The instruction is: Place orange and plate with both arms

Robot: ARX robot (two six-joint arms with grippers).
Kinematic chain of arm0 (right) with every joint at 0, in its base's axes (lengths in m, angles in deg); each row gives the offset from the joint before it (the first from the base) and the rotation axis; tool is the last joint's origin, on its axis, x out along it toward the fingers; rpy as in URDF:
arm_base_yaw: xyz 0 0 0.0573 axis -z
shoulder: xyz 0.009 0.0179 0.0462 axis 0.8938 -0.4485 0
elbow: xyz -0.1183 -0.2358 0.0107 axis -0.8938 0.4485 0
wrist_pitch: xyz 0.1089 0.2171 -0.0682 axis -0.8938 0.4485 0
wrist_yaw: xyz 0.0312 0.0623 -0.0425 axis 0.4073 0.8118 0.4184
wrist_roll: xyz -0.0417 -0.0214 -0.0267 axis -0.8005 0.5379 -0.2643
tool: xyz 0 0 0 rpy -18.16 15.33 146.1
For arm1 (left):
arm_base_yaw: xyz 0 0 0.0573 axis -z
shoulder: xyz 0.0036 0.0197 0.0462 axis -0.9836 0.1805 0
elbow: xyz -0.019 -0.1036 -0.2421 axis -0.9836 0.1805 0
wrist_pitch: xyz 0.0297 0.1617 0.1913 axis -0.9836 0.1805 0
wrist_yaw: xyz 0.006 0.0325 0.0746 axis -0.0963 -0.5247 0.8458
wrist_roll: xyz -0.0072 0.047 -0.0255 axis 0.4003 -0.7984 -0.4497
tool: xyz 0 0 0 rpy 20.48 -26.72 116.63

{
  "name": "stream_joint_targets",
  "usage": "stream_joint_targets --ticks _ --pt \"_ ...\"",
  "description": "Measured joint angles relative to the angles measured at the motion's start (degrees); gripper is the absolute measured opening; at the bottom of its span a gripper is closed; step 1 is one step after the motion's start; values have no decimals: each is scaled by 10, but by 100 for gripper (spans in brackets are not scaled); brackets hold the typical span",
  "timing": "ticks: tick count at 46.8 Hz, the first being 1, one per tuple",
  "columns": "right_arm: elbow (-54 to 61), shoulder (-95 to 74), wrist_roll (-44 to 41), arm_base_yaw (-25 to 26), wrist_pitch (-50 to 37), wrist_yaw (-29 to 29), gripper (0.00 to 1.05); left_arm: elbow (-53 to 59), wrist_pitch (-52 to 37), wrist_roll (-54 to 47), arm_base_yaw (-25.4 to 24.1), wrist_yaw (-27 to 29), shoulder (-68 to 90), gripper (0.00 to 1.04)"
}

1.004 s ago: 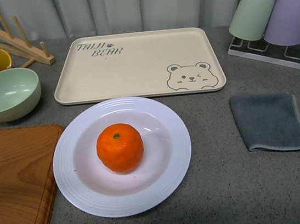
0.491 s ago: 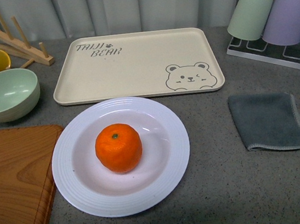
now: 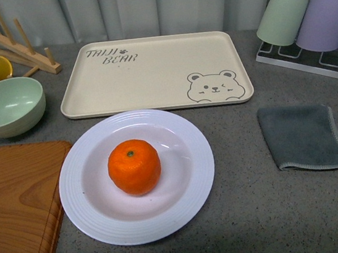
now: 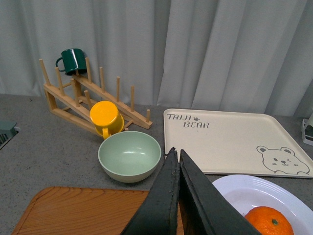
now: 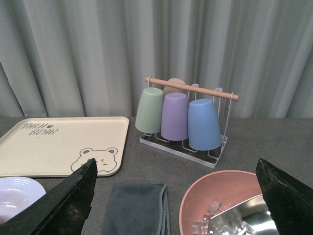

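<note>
No material change was noted over the last second: the orange (image 3: 134, 167) sat centred in the plate (image 3: 194, 201), which lay just in front of the bear tray (image 3: 149, 73). The left gripper (image 4: 177, 161) was closed on nothing. The right gripper (image 5: 176, 165) stood wide open and empty. Placement was judged complete, with both arms clear.

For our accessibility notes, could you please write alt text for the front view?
An orange sits in the middle of a white plate on a grey counter, with no arm in view. A beige bear tray lies behind the plate, a green bowl and wooden board to its left, a grey cloth to its right.
</note>
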Motion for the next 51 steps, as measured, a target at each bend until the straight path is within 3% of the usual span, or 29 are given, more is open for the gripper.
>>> stream_joint_targets --ticks 29,35,44,48,51 --pt "0 0 0 0 0 0 95 0 126 0 0 0 -128 4" --pt "0 0 0 0 0 0 95 0 221 0 0 -1 -208 4" --pt "0 0 0 0 0 0 95 0 228 -1 0 -1 -226 4" --pt "0 0 0 0 0 0 95 0 229 -1 0 -1 -226 18" --pt "-7 -19 -30 -13 17 -51 95 0 229 -1 0 -1 -226 29"
